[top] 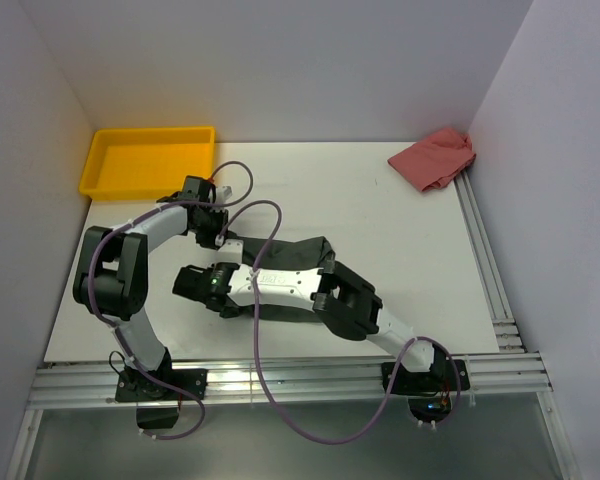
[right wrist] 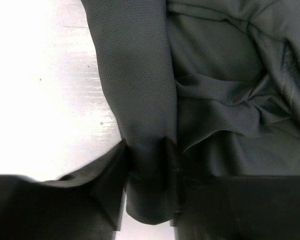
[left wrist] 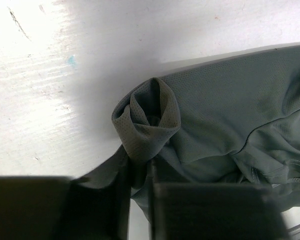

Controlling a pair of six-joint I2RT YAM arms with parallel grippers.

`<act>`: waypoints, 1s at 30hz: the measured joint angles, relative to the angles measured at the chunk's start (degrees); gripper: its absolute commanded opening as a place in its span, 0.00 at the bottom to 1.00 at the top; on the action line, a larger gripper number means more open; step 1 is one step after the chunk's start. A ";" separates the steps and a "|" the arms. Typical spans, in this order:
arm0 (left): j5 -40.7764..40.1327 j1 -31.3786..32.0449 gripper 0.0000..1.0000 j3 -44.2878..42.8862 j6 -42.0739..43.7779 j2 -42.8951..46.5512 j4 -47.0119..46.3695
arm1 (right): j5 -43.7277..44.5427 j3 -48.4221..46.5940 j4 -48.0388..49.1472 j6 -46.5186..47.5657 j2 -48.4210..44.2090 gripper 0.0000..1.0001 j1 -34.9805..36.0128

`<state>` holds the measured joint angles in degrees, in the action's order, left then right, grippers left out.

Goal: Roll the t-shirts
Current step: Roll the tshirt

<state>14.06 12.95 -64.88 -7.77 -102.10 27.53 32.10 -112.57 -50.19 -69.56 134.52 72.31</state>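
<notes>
A dark charcoal-grey t-shirt [top: 300,255] lies bunched on the white table under both arms. In the left wrist view its near end [left wrist: 147,120] is curled into a small loose roll, and the rest of the t-shirt [left wrist: 230,100] spreads to the right. My left gripper [top: 218,232] [left wrist: 140,175] is shut, pinching cloth just below that roll. In the right wrist view a long folded band of the t-shirt [right wrist: 140,75] runs between the fingers. My right gripper [top: 190,283] [right wrist: 149,165] is closing around this band, with a finger touching each side.
A yellow tray [top: 145,160] sits at the back left, close to the left arm. A crumpled pink-red cloth [top: 435,158] lies at the back right corner. Aluminium rails run along the front edge [top: 280,380] and the right edge [top: 485,260]. Walls enclose three sides.
</notes>
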 measured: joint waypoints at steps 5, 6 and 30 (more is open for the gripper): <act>-0.28 0.00 0.49 0.00 -0.02 0.04 -0.42 | -0.81 2.99 3.82 0.26 -0.92 0.08 -0.20; -0.33 0.00 0.54 0.00 0.02 0.09 -0.44 | -1.16 4.17 4.96 0.28 -1.55 0.07 -0.28; 2.60 -2.03 0.53 0.68 -0.04 3.72 -1.44 | -24.74 61.72 86.16 -17.03 -18.93 0.01 -9.64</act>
<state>16.67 10.92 -64.20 -7.81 -98.39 26.09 7.35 -50.85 35.97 -86.59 115.59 62.67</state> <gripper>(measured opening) 0.563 0.190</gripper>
